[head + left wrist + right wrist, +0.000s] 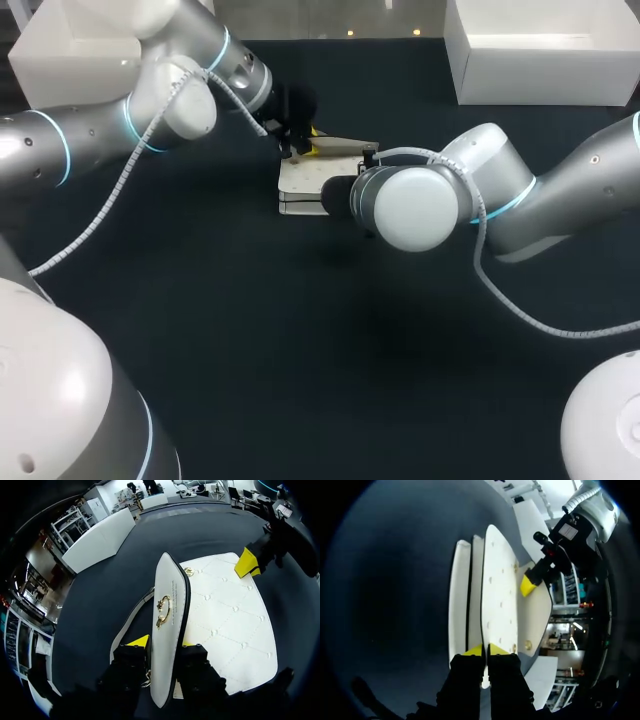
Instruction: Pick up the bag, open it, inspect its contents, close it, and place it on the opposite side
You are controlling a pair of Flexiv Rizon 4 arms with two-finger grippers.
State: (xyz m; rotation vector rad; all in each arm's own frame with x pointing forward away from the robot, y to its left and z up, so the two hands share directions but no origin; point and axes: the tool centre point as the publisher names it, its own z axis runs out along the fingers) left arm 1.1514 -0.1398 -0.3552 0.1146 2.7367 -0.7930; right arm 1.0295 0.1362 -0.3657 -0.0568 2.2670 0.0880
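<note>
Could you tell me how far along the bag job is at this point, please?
Done: both hands have hold of the bag. In hand: opening it. The left hand pinches the flap, lifted upright, and the right hand grips an edge of the body. Left: inspecting the contents, closing it, and placing it on the opposite side.

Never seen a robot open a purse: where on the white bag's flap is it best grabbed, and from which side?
Probably at the free edge of the flap, near the gold clasp, coming from that unhinged end. It is thin and stands upright off the bag, so a finger fits on each face, as the left gripper shows.
</note>
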